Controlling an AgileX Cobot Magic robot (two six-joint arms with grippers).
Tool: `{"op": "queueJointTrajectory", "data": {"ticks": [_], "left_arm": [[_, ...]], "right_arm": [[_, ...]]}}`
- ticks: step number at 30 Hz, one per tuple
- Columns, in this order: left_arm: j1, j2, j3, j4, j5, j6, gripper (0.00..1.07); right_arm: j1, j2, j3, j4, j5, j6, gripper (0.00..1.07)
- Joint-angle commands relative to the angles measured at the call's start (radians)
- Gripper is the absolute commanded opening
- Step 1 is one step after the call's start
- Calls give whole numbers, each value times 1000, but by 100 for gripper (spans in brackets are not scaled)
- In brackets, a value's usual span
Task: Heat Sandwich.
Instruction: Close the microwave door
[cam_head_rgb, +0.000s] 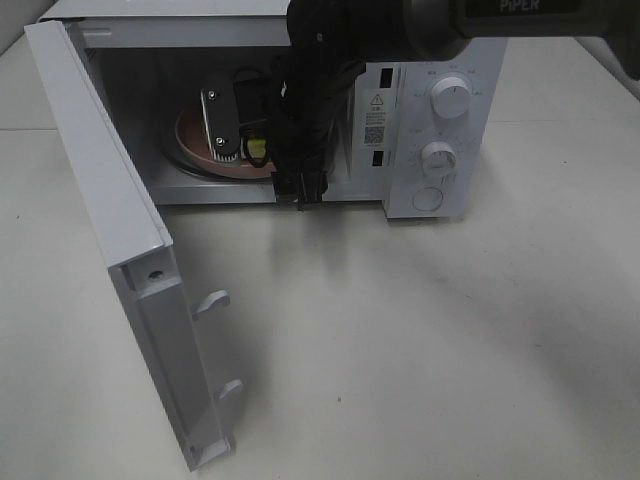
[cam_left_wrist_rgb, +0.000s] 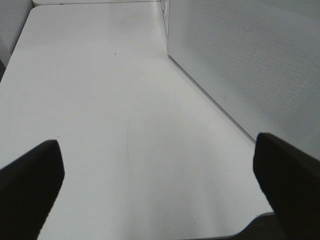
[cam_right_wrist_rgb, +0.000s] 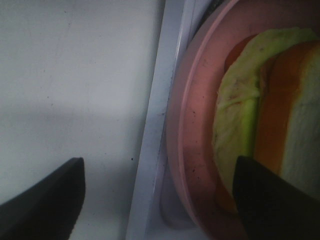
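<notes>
The sandwich (cam_right_wrist_rgb: 260, 115), with pale bread and light green filling, lies on a round pink plate (cam_right_wrist_rgb: 192, 150) inside the open white microwave (cam_head_rgb: 430, 110). In the exterior high view only a yellow sliver of the sandwich (cam_head_rgb: 257, 151) shows behind my right arm. My right gripper (cam_head_rgb: 235, 150) reaches into the microwave cavity over the plate (cam_head_rgb: 190, 135). In the right wrist view the right gripper (cam_right_wrist_rgb: 157, 200) is open, with the plate's rim between its fingers and one finger (cam_right_wrist_rgb: 270, 200) over the sandwich's near edge. My left gripper (cam_left_wrist_rgb: 160, 185) is open and empty above the table.
The microwave door (cam_head_rgb: 110, 230) stands swung wide open to the left, with its latch hooks (cam_head_rgb: 212, 302) pointing to the right. Two knobs (cam_head_rgb: 450, 100) and a button sit on the right panel. In the left wrist view the microwave's perforated side wall (cam_left_wrist_rgb: 250, 65) stands close by.
</notes>
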Motion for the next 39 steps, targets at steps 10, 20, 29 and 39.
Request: {"op": "queueJointTrajectory", "data": {"ticks": [10,20,29,39], "left_arm": [[5,-16,1,-8,-6,-6,98],[5,-16,1,-8,-6,-6,98],[5,-16,1,-8,-6,-6,98],[5,-16,1,-8,-6,-6,98]], "right_arm": [[-2,-167,253,1,-170,50,76],[-2,-295,401,1,-186,147,77],[-1,-395,497,1,-174,200,76],[-1,-525,623,1,-123,311,76]]}}
